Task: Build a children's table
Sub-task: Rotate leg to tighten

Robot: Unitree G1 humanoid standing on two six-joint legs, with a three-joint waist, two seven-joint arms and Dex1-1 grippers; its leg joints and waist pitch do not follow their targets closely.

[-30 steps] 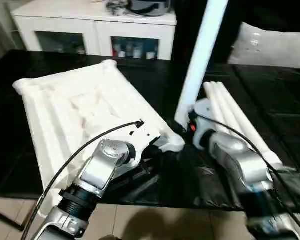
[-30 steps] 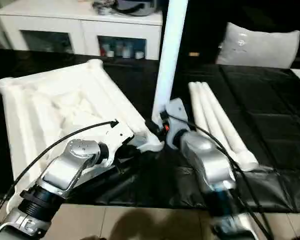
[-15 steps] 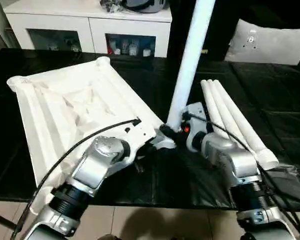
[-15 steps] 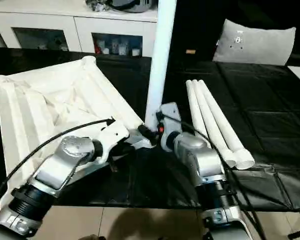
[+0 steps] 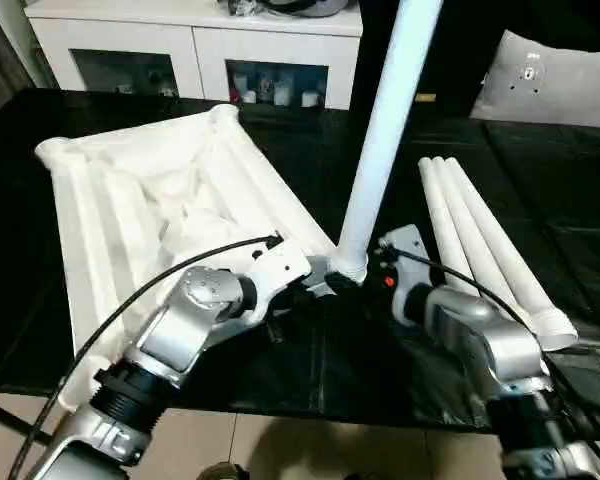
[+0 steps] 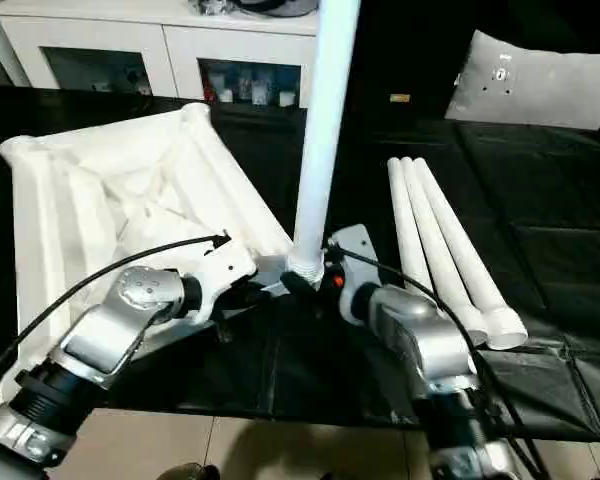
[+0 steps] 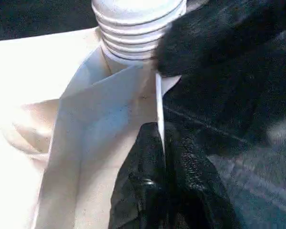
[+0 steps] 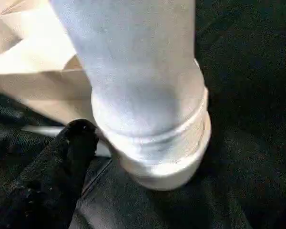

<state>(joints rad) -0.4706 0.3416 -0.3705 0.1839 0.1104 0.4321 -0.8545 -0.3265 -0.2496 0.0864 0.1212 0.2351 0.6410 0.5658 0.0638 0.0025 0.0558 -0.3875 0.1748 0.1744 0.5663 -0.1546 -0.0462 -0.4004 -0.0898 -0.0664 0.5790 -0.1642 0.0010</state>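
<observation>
Tabletop [image 5: 150, 215] lies underside up on the left half of the black-covered work table [image 5: 540, 130], ribs showing, its near right corner toward the robot. Left gripper [image 7: 157, 143] is pinched shut on the thin edge wall of that corner, just below the socket. Upright leg [image 5: 385, 130] stands in this corner socket [image 8: 157, 152], threaded collar showing above the rim, so seating is judged incomplete. Right gripper [image 5: 365, 272] sits close beside the leg's base; one black finger [image 8: 71, 143] is seen next to the collar, and whether it touches cannot be told, nor how far its jaws stand apart.

Judgement for the step: the left grip should hold the corner firm while the right one takes the leg low and keeps it plumb, since a tilted leg would likely bind.

Count: one top; one leg in its socket; three spare legs [image 5: 490, 245] lying side by side, touching, to the right; four legs total.
</observation>
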